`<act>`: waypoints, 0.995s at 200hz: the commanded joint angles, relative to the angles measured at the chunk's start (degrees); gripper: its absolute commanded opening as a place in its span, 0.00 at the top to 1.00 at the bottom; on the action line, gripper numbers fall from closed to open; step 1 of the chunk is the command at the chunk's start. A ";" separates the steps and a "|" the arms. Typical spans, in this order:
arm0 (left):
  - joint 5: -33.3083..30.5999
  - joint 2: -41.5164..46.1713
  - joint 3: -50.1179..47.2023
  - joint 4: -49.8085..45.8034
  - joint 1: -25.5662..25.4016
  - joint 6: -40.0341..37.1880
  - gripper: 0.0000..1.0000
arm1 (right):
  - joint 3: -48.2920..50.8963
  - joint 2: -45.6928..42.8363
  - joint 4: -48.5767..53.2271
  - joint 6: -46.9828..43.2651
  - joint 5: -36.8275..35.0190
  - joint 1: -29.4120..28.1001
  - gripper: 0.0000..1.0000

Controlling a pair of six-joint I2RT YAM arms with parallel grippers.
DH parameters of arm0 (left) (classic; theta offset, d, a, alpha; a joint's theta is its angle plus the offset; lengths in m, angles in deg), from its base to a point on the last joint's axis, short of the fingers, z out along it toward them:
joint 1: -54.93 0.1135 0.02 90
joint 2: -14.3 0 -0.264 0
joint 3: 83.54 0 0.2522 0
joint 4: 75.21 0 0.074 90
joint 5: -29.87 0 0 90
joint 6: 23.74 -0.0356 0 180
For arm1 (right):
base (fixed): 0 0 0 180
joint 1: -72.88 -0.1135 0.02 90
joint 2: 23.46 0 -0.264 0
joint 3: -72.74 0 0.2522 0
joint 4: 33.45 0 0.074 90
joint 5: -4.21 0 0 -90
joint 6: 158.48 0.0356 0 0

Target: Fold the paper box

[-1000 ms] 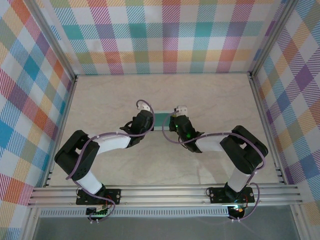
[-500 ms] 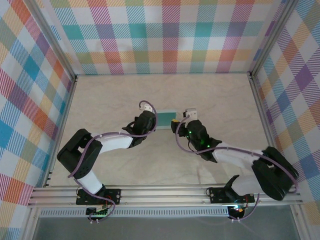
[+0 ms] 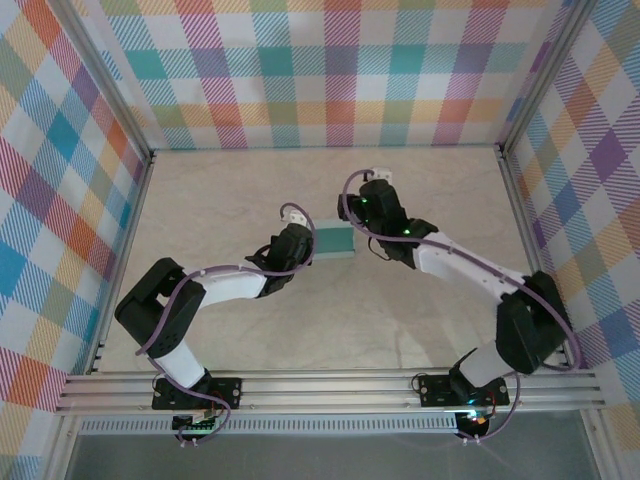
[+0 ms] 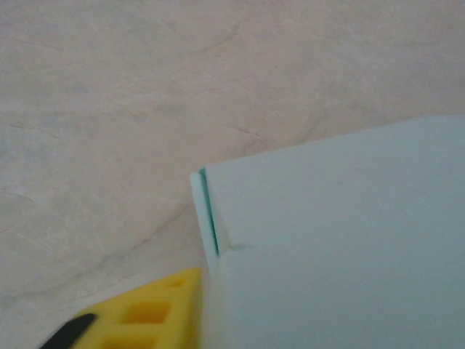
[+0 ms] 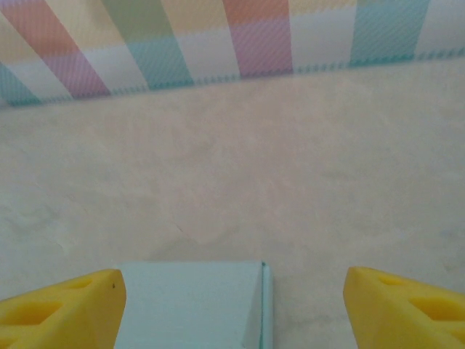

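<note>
Lying flat, the paper box [image 3: 333, 240] (green inside showing).

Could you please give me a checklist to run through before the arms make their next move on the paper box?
1. Paper box lies flat on the table: ok.
2. Right tool open wide, clear of the box: ok.
3. Left tool open or shut on the box: cannot tell.
4. Box corner fully closed: cannot tell, a thin seam shows.
5. Left arm and right arm apart: ok.
</note>
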 commanded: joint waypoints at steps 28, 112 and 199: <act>2.99 5.46 -5.19 0.08 -1.02 0.84 0.49 | -1.97 6.04 6.67 3.41 3.66 0.51 0.21; 22.15 35.95 -21.21 -2.29 -4.43 -6.53 0.28 | 2.84 8.38 5.33 5.75 6.29 0.53 0.22; 20.68 21.89 -0.03 -24.65 4.74 13.04 0.21 | 5.34 13.16 3.98 7.36 7.56 0.53 0.26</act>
